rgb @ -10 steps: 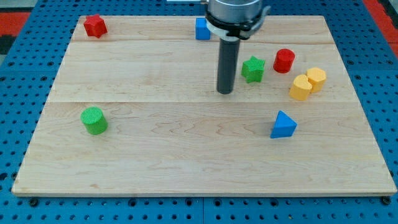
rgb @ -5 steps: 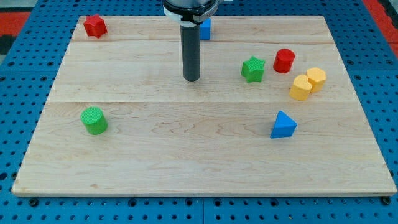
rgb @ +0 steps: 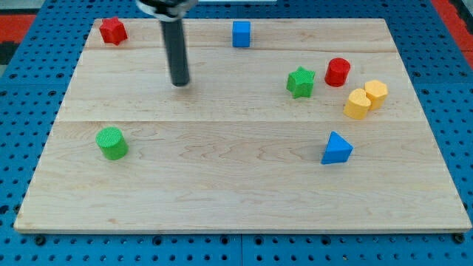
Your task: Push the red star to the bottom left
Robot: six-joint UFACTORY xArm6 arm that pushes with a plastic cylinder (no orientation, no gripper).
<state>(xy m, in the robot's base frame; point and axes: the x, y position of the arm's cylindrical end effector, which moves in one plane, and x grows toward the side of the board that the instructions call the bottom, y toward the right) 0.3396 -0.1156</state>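
The red star (rgb: 112, 30) lies at the board's top left corner. My tip (rgb: 179, 83) is on the wooden board (rgb: 222, 185), to the right of and below the red star, well apart from it. The dark rod rises from the tip toward the view's top. No block touches the tip.
A blue cube (rgb: 241, 34) sits at the top middle. A green star (rgb: 300, 82), a red cylinder (rgb: 338, 72) and two touching yellow blocks (rgb: 365, 99) lie at the right. A blue triangle (rgb: 337, 148) lies lower right. A green cylinder (rgb: 111, 142) lies at the left.
My tip has slid to the view's left and slightly up, from beside the green star toward the red star. No block has moved.
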